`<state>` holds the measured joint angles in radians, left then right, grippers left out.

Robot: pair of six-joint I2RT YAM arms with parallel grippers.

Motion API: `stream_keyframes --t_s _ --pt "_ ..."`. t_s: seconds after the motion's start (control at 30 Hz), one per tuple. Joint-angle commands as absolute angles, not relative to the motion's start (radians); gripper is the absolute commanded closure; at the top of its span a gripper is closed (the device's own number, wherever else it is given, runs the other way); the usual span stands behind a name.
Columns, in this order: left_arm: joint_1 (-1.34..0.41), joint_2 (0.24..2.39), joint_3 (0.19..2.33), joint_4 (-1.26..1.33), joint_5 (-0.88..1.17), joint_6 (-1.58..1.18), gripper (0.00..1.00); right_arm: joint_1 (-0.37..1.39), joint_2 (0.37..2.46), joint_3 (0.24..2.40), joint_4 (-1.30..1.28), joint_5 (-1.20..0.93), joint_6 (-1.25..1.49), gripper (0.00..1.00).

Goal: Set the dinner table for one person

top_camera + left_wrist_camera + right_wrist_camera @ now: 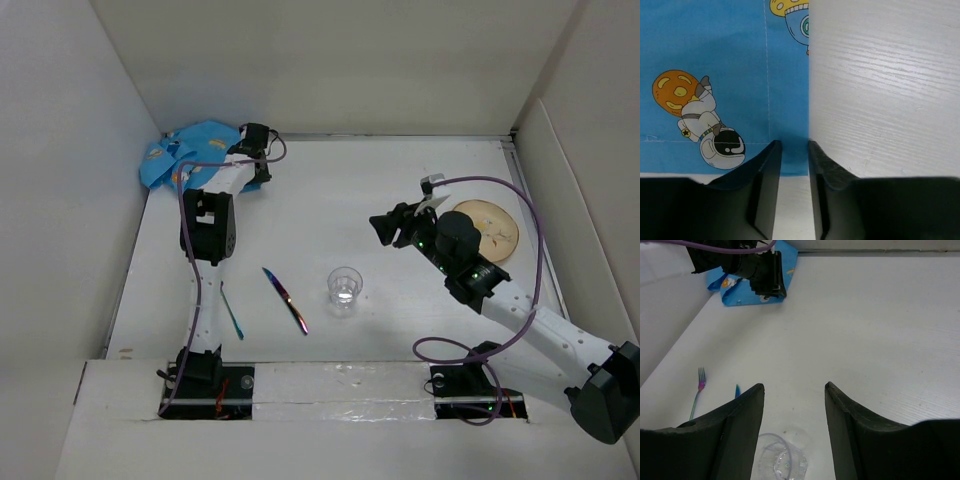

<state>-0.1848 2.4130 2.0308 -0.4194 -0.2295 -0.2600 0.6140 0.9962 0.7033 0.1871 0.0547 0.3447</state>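
— Overhead, where's the large matte white dinner table?
— Under everything. On it, the round wooden plate is bare and the clear plastic cup is empty.
— Left wrist?
— Narrowly parted, the left gripper straddles the blue cartoon-print cloth at its edge, nothing clamped. A shallow bite could slip.
— Right wrist?
— Half open and empty, the right gripper hangs over the cup. A careless drop could topple it.

Blue cartoon-print cloth bunched in far-left corner. Round wooden plate at right. Clear cup upright, front-centre. Iridescent knife just left of cup, lying diagonal; fork further left, apart.
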Motion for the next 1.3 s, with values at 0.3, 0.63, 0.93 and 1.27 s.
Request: stream_keyframes --t_s 0.3,0.63,0.93,1.27 --pt "-0.184 2.367 1.931 -0.494 -0.259 -0.221 1.0 0.606 0.937 0.712 0.193 0.118 0.333 0.43" --pt "-0.385 2.246 1.931 -0.358 0.035 -0.245 1.0 0.597 0.954 0.709 0.187 0.172 0.331 0.7" --pt "-0.59 2.23 1.988 -0.314 0.094 -0.242 0.91 0.561 0.999 0.726 0.134 0.259 0.367 0.92" --pt "-0.529 1.763 1.414 0.042 -0.204 -0.434 0.47 0.523 1.166 0.73 0.155 0.293 0.41 0.38"
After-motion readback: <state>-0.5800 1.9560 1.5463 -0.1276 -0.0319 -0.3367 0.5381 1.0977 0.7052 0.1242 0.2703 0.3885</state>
